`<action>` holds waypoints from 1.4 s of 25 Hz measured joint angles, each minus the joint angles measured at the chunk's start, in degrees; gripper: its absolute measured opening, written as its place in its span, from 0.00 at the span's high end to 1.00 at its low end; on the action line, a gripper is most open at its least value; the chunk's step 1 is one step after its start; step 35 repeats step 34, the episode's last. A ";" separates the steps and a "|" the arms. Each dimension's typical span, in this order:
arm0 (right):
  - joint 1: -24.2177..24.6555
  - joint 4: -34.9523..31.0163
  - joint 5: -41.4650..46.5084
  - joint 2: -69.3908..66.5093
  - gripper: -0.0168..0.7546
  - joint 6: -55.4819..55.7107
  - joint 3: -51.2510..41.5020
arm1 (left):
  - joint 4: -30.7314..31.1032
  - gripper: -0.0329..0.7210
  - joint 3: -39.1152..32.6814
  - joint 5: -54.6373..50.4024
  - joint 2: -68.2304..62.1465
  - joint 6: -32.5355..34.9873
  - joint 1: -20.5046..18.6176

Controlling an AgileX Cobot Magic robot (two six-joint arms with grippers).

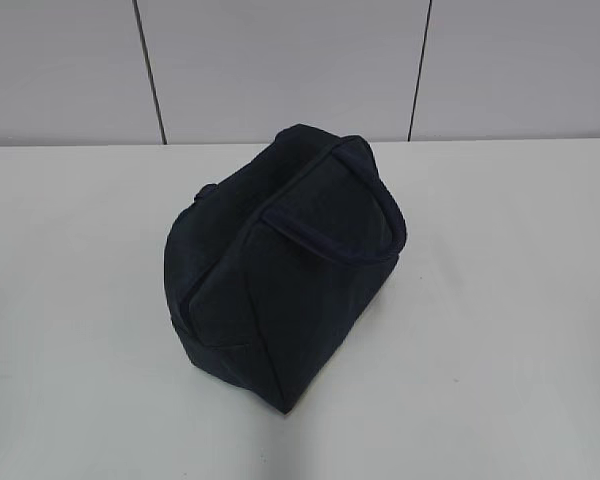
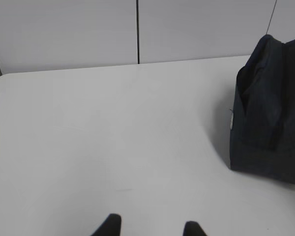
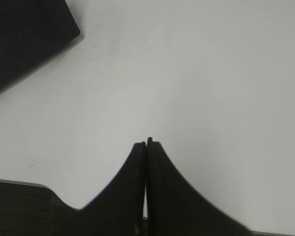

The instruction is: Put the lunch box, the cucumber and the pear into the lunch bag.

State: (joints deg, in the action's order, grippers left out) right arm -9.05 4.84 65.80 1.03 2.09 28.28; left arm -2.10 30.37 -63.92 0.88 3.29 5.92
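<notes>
The dark navy lunch bag [image 1: 280, 270] stands in the middle of the white table, closed, its handle [image 1: 365, 215] lying over the top. It also shows at the right edge of the left wrist view [image 2: 270, 113] and at the top left corner of the right wrist view [image 3: 24, 34]. The lunch box, the cucumber and the pear are out of view. My left gripper [image 2: 150, 226] is open and empty over bare table, left of the bag. My right gripper [image 3: 146, 143] is shut on nothing, over bare table. Neither gripper shows in the exterior view.
A pale panelled wall [image 1: 280, 60] runs behind the table's far edge. The table's near edge [image 3: 19, 183] shows at the bottom left of the right wrist view. White tabletop [image 1: 510, 300] lies on both sides of the bag.
</notes>
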 joint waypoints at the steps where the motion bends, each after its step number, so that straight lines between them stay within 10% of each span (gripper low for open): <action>1: 0.00 0.25 0.00 0.00 0.98 -0.13 0.00 | 0.13 0.64 0.00 0.00 0.00 0.00 0.00; 35: 0.00 2.27 0.00 0.00 0.98 -0.87 0.00 | 0.46 0.64 0.00 0.00 0.00 0.00 0.00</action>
